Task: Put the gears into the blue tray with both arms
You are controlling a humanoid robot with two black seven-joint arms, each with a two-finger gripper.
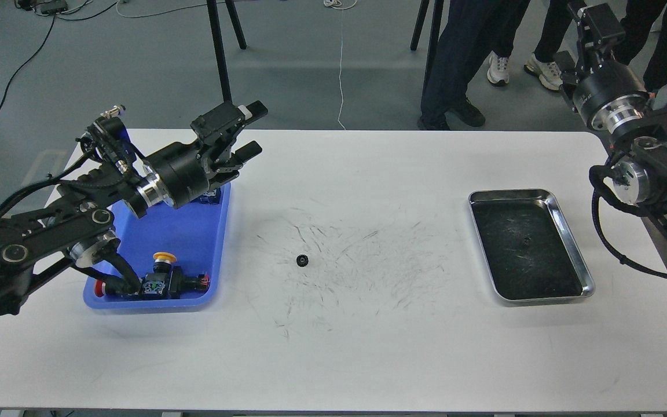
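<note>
Right now my left gripper (246,132) hangs over the far end of the blue tray (217,231), jaws parted and empty. One gear (302,260) lies flat on the table (368,347), well clear of those jaws on their right, nearer me. It looks light, hard and thin, best pinched across its toothed rim. My right gripper (591,17) is raised, open and empty.

A: Surface?
B: White table (368,359), its middle scuffed with dark marks.
A: On it?
B: Blue tray (217,243) at left, steel tray (574,243) at right, well apart. One gear (302,260) lies between them, nearer the blue tray.
</note>
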